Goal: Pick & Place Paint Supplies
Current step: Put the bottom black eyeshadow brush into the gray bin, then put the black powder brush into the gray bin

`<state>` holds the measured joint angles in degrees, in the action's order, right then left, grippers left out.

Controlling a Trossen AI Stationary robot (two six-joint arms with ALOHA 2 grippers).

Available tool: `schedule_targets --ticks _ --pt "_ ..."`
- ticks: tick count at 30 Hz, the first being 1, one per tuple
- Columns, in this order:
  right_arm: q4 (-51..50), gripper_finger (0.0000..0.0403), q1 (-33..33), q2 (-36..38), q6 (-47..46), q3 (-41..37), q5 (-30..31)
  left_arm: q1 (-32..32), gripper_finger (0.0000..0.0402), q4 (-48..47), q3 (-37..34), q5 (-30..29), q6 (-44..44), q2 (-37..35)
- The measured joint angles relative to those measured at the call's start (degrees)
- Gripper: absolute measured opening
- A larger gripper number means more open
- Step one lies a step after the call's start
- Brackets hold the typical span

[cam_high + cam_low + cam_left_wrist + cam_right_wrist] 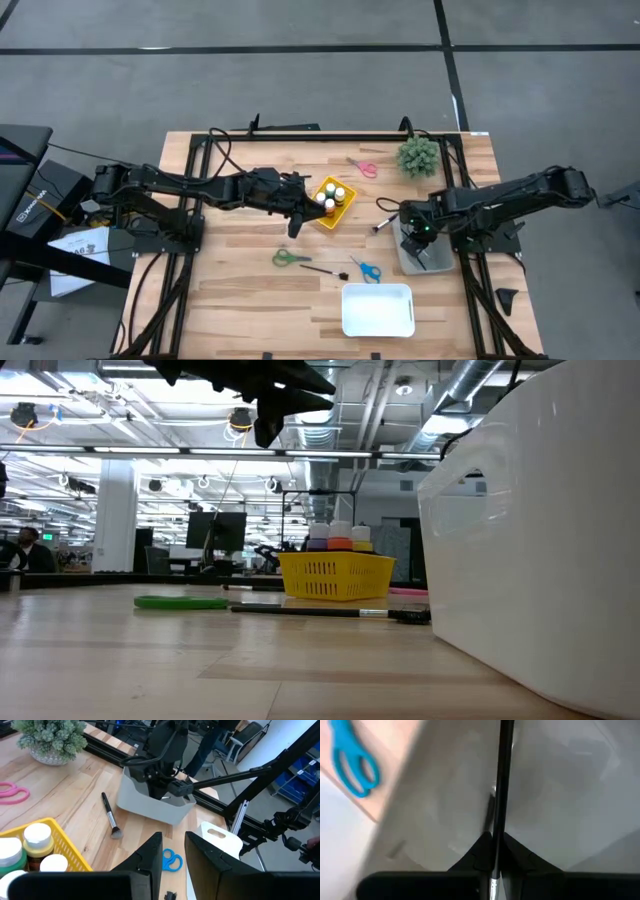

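Observation:
My right gripper (421, 236) points steeply down into a grey bin (413, 260) at the table's right and is shut on a thin dark brush (501, 775). A yellow basket (333, 204) at the table's middle holds several paint bottles (37, 837). My left gripper (296, 218) hovers just left of the basket, open, with nothing between its fingers (150, 862). A second brush (385, 225) lies flat on the table beside the grey bin. A third brush (322, 270) lies nearer the front edge. My right gripper pinches the brush's dark handle (496, 831) between its two fingers. The fingers come from above, slanting steeply down, and the handle runs on past the fingertips along their line, inside the grey bin. I cannot tell whether its far end touches the bin's floor.
Pink scissors (363, 167) and a spiky green plant (417, 156) are at the far edge. Green scissors (290, 258) and blue scissors (366, 269) lie toward the front. A white bin (377, 309) stands at the front edge.

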<state>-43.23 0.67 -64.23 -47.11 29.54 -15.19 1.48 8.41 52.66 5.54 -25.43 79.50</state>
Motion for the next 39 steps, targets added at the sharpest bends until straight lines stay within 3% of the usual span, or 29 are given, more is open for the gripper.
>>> schedule_targets --ticks 15,21,28,39 --pt "2.10 0.0023 0.00 -0.07 -2.68 0.04 -0.98 0.00 0.0076 0.12 0.00 0.04 -0.02 0.00" --pt "2.44 0.0050 0.00 0.99 -4.01 0.07 -1.28 0.00 0.0076 0.15 0.00 0.07 0.02 0.00" --pt "2.64 0.0070 -0.04 6.31 -7.05 0.04 -1.28 0.00 0.0076 0.12 0.00 0.07 0.07 0.00" --pt "2.20 0.0070 2.36 17.58 -16.04 0.07 -2.81 0.00 0.0076 0.14 -0.02 0.09 0.09 0.00"
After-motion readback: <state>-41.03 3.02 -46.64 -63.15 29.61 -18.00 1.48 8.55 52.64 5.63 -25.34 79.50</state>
